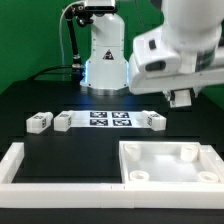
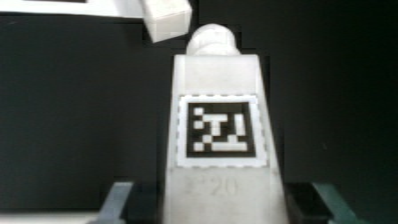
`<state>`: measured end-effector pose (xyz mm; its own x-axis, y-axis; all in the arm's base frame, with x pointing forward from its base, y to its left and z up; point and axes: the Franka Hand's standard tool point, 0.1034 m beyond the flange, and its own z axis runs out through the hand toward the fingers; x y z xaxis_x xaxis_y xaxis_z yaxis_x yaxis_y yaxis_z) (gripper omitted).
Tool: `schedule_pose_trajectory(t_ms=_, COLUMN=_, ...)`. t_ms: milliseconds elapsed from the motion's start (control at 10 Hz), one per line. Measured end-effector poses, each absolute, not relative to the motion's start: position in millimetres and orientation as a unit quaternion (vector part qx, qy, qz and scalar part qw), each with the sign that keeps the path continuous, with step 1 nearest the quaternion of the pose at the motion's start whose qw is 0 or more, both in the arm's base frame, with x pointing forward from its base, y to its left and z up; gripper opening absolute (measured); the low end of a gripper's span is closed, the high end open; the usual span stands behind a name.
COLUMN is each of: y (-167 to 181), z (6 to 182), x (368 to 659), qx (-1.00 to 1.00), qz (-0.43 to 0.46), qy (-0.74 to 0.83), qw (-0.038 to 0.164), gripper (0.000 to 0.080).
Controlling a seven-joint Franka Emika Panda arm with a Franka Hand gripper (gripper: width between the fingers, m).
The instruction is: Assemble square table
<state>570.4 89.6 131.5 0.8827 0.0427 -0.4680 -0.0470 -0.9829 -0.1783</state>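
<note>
One white leg (image 2: 217, 75) is clamped in the claw (image 2: 221, 196), with the fingers (image 2: 121, 198) pressing its flat sides near the tagged end. That seems a sound hold, since the leg looks like light, rigid, smooth plastic that might slip. The square panel (image 1: 165, 160) lies on the tabletop (image 1: 70, 145) at the exterior view's right. One of the leg's labels is a black-and-white tag (image 2: 219, 128); faint embossed marks beneath it seem to read 20.

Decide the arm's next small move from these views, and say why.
Probably carry the leg gripped by the claw to a corner socket of the square panel: the leg hangs clear of the table and the visible sockets look empty.
</note>
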Motion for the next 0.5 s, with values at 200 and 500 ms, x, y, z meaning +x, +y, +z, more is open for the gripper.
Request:
schedule_pose_trajectory(t_ms=200, y=90, z=124.9, x=564, qx=-0.980, qz=0.177, qy=0.008, qw=0.086, gripper=0.0291)
schedule_pose_trajectory(t_ms=500, y=83, z=121.5, x=587, qx=-0.994, qz=0.076, qy=-0.003, qw=0.080, gripper=0.0291)
